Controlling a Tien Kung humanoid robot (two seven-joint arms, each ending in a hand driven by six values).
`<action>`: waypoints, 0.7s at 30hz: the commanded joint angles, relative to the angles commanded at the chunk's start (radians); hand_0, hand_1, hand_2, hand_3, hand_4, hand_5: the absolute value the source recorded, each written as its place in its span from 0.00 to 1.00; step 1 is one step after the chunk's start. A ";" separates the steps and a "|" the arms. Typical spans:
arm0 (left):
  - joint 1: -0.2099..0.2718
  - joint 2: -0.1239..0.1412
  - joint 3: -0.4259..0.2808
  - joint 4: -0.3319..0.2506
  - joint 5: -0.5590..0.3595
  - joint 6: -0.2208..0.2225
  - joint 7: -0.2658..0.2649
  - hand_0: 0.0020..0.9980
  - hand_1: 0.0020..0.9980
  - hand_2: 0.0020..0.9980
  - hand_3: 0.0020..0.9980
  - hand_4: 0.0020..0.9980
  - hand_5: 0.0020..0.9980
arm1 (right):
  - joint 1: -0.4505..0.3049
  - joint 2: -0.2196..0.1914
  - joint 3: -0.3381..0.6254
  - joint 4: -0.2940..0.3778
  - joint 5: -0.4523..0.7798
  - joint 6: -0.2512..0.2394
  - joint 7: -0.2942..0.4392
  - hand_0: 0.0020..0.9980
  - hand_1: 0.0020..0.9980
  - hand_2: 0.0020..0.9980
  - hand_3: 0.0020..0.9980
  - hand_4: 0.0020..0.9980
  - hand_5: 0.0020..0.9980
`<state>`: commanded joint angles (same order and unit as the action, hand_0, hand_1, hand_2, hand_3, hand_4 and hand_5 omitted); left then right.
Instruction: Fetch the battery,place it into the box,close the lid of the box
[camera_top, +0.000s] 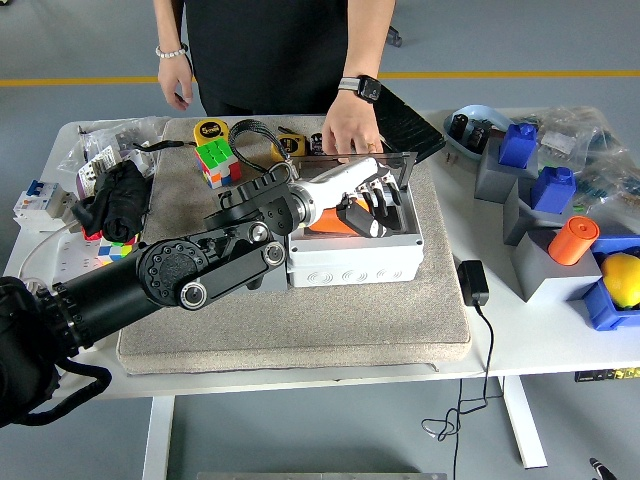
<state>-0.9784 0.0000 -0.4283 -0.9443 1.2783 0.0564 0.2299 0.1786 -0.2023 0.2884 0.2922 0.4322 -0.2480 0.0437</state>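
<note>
The grey-white box (355, 262) stands open on the tan mat (300, 330). Its clear lid (403, 165) is upright along the back edge, and a person's hand (347, 132) rests on that edge. My left hand (372, 207) hangs over the box's inside with its fingers spread and holding nothing. The orange battery (322, 228) lies in the box under my palm, mostly hidden by it. The right hand does not show.
A Rubik's cube (215, 162) and a yellow tape measure (208, 130) lie at the mat's back left. A black adapter (472, 282) with its cable sits right of the mat. Grey and blue blocks, an orange cylinder (572, 240) and a yellow ball (622, 278) crowd the right side.
</note>
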 joint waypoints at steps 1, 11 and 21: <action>0.000 0.000 -0.002 0.000 0.001 -0.002 0.001 0.40 0.54 0.55 0.59 1.00 0.08 | 0.000 0.000 -0.001 0.000 0.001 0.000 0.000 0.67 0.64 0.64 0.54 0.88 0.44; 0.012 0.001 -0.054 -0.055 -0.001 0.000 -0.008 0.38 0.55 0.56 0.60 1.00 0.11 | 0.000 0.000 -0.001 0.000 0.000 -0.001 0.004 0.67 0.64 0.64 0.54 0.88 0.44; 0.030 0.022 -0.161 -0.208 -0.035 0.035 -0.048 0.38 0.54 0.55 0.58 1.00 0.14 | 0.000 0.001 0.001 0.001 -0.001 -0.001 0.006 0.67 0.64 0.64 0.54 0.88 0.43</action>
<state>-0.9487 0.0220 -0.5893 -1.1524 1.2433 0.0918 0.1814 0.1790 -0.2017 0.2896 0.2928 0.4315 -0.2485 0.0499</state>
